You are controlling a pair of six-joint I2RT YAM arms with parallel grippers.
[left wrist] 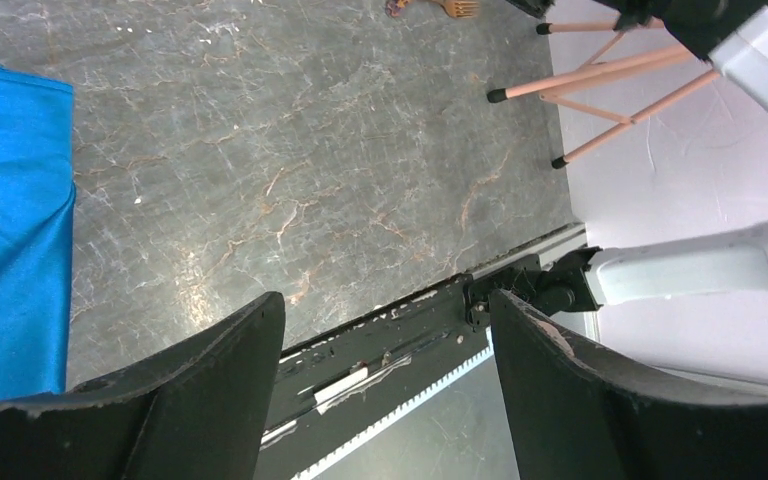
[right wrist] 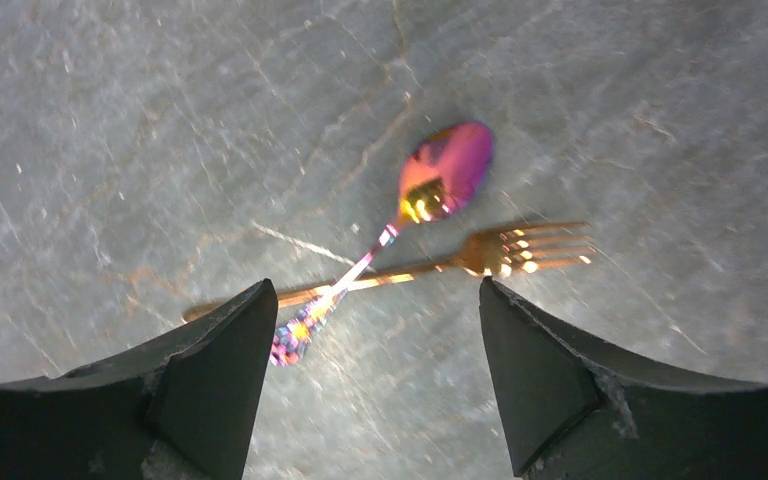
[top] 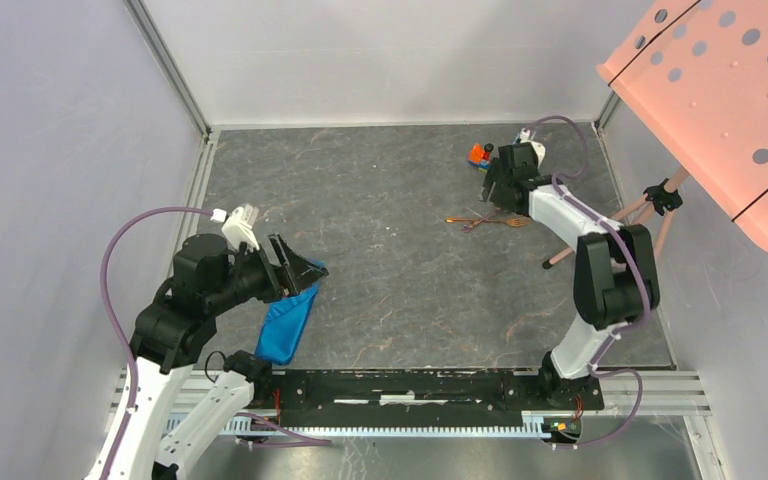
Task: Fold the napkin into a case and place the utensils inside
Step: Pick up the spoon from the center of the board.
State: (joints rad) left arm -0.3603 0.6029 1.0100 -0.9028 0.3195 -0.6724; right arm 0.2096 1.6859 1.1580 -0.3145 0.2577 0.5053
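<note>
The bright blue napkin (top: 285,322) lies folded into a narrow oblong at the front left; its edge also shows in the left wrist view (left wrist: 10,230). My left gripper (top: 305,268) hovers high above the table, open and holding nothing (left wrist: 385,305). The utensils (top: 485,221) lie crossed on the table at the back right: a shiny spoon (right wrist: 440,175) over a copper-gold fork (right wrist: 520,250). My right gripper (top: 492,198) hangs open right over them (right wrist: 375,290), its fingertips either side of the handles and touching neither.
An orange-and-blue toy block (top: 478,154) sits behind the right gripper. A peach perforated panel (top: 720,90) on a tripod (top: 600,235) stands at the right. White walls close in the dark marbled table (top: 390,290). A black rail (top: 410,385) runs along the near edge.
</note>
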